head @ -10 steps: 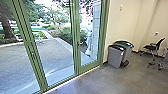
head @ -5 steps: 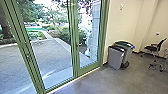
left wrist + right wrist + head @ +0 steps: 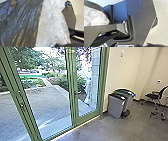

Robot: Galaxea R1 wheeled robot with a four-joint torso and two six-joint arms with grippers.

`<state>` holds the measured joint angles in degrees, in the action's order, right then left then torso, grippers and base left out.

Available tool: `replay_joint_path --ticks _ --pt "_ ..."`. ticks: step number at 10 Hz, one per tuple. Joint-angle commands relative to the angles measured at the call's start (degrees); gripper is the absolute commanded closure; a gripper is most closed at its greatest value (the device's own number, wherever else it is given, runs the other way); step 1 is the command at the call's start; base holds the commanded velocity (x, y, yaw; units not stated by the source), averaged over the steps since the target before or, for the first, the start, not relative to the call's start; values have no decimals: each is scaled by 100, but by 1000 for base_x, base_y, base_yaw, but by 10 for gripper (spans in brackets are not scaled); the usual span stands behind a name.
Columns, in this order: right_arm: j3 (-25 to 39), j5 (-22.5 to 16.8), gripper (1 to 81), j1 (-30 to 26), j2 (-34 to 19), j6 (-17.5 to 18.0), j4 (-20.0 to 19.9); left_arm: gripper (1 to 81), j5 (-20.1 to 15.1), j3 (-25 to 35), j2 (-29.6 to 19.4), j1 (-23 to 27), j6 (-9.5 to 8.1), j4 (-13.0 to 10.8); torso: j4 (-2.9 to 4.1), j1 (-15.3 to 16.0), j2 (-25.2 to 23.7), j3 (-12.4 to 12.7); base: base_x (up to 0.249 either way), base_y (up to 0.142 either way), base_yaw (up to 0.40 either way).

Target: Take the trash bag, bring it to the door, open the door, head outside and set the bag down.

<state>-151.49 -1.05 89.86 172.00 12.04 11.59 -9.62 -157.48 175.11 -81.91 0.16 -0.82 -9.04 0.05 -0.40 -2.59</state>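
Open floor (image 3: 100, 130) reached the green door frame (image 3: 72, 97), bins (image 3: 115, 107) just beside its right edge. Near the left wrist camera, the trash bag (image 3: 23, 23) looked dark, glossy, creased, beside cloudy plastic (image 3: 52, 23); whether either gripper was open I couldn't tell
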Motion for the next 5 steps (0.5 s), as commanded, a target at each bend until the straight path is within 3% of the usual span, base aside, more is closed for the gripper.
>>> replay_joint_path --ticks 1,5 --pt "24 -308 10 -226 30 -18 36 811 -365 15 16 329 28 -15 0 0 0 0 152 -76 0" --pt "-11 -299 10 -226 39 -18 27 811 -365 15 16 329 28 -15 0 0 0 0 152 -76 0"
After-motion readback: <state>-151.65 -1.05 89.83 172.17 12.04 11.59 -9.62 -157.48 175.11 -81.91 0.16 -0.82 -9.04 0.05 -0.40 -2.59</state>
